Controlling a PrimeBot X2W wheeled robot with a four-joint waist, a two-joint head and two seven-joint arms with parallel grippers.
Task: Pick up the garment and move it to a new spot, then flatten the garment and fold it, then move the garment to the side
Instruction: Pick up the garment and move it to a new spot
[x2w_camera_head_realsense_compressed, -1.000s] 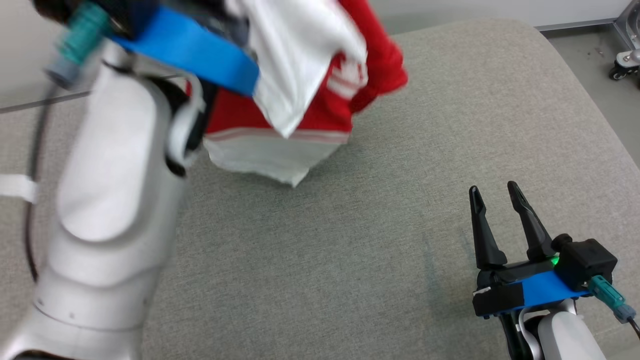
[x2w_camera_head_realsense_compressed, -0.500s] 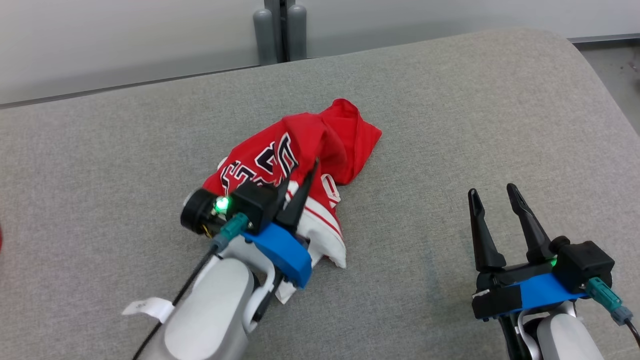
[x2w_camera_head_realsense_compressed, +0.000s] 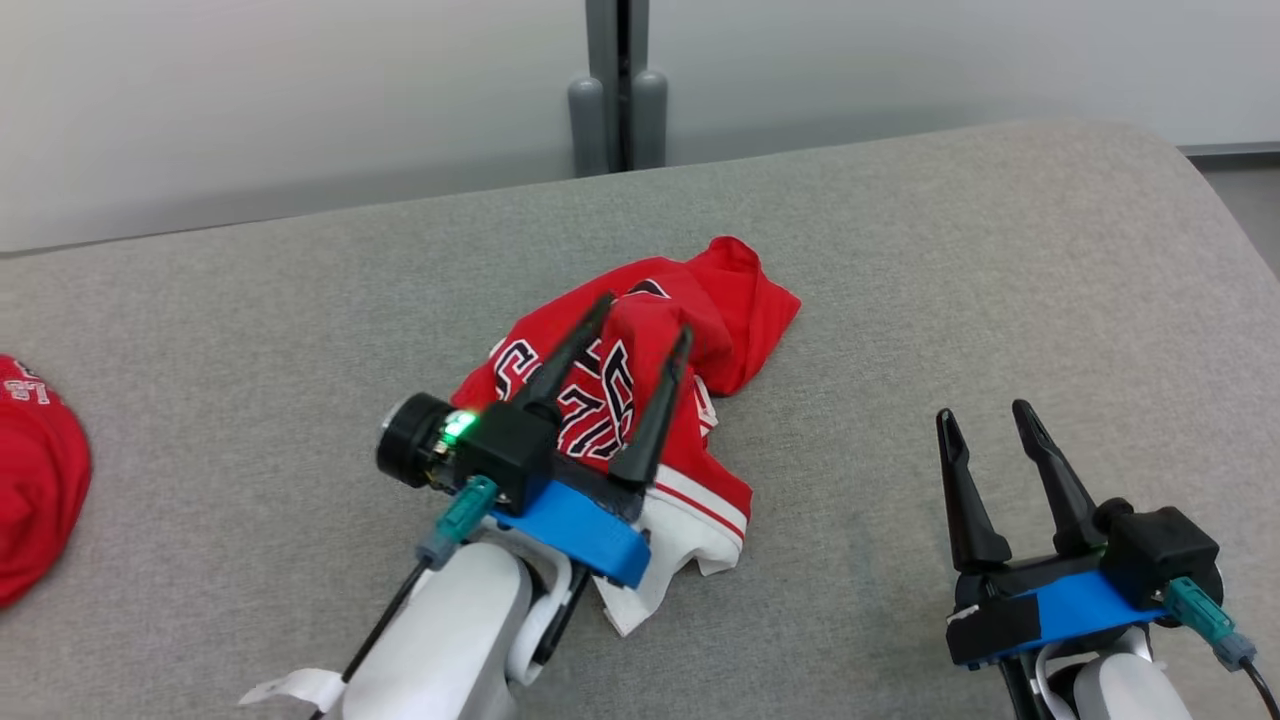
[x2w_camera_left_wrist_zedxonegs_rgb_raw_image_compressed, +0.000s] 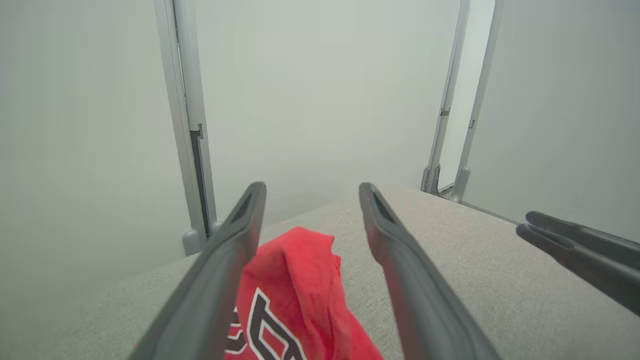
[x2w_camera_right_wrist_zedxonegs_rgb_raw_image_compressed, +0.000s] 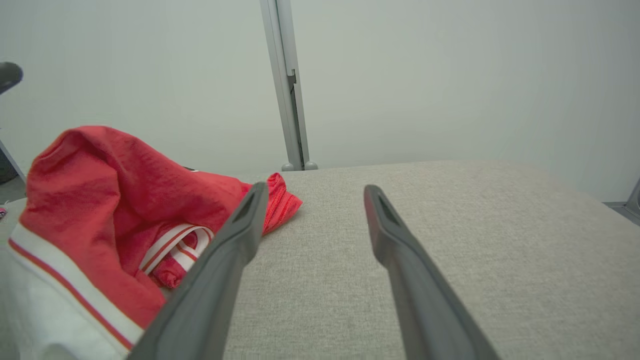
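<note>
The garment (x2w_camera_head_realsense_compressed: 745, 300), red with white trim and dark lettering, lies crumpled in a heap near the middle of the grey padded surface (x2w_camera_head_realsense_compressed: 900, 300). My left gripper (x2w_camera_head_realsense_compressed: 646, 317) hovers over it, jaws spread wide, nothing pinched between them. In the left wrist view the garment (x2w_camera_left_wrist_zedxonegs_rgb_raw_image_compressed: 295, 280) sits below and between the open left gripper (x2w_camera_left_wrist_zedxonegs_rgb_raw_image_compressed: 311, 189). My right gripper (x2w_camera_head_realsense_compressed: 982, 412) stands open over bare padding at the lower right, well apart from the cloth. From the right wrist view the garment (x2w_camera_right_wrist_zedxonegs_rgb_raw_image_compressed: 115, 200) lies to the left of the right gripper (x2w_camera_right_wrist_zedxonegs_rgb_raw_image_compressed: 315, 187).
Another red cloth (x2w_camera_head_realsense_compressed: 35, 470) lies at the surface's far left edge. A grey post (x2w_camera_head_realsense_compressed: 618, 110) stands against the pale wall behind. The padding rounds off at the right, with floor (x2w_camera_head_realsense_compressed: 1250, 200) beyond. The right gripper's fingers (x2w_camera_left_wrist_zedxonegs_rgb_raw_image_compressed: 575, 245) cross the left wrist view.
The left arm brought the garment down from high up onto the surface, then its jaws opened and let go. The head camera shifted meanwhile. The right gripper stayed put.
</note>
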